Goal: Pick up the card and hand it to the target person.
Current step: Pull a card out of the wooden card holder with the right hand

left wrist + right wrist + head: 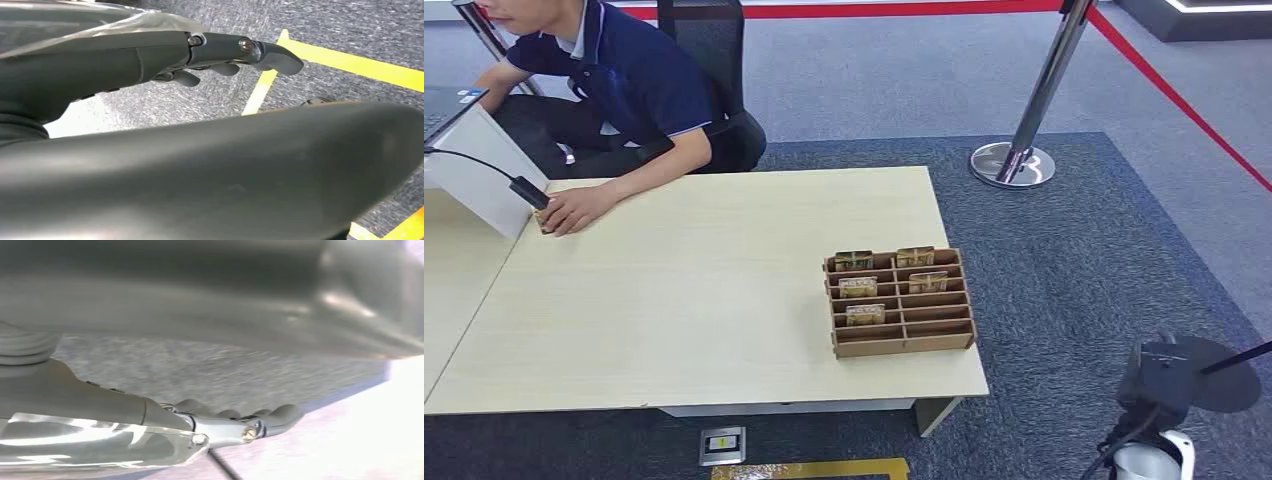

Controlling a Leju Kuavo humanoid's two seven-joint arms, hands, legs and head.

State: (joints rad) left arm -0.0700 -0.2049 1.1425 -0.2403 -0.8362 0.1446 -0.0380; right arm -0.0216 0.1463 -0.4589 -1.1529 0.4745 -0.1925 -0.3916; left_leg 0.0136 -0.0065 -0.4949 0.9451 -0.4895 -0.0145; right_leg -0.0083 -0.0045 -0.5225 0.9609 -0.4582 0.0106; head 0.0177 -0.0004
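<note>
both robot hands [220, 55] [235, 422] hang empty, fingers loosely apart — cards [865, 314] in rack [902, 342], well apart

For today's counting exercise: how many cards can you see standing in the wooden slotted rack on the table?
5. In the wooden rack: back row, one left and one right; next row, one left and one right; one further forward, left. Others lying low could be hidden.

light wood table [704, 290] on dark blue-grey carpet [1074, 260], chrome stanchion [1029, 110] with red rope [1174, 95] behind, black office chair [709, 40], yellow floor tape [350, 62]
</note>
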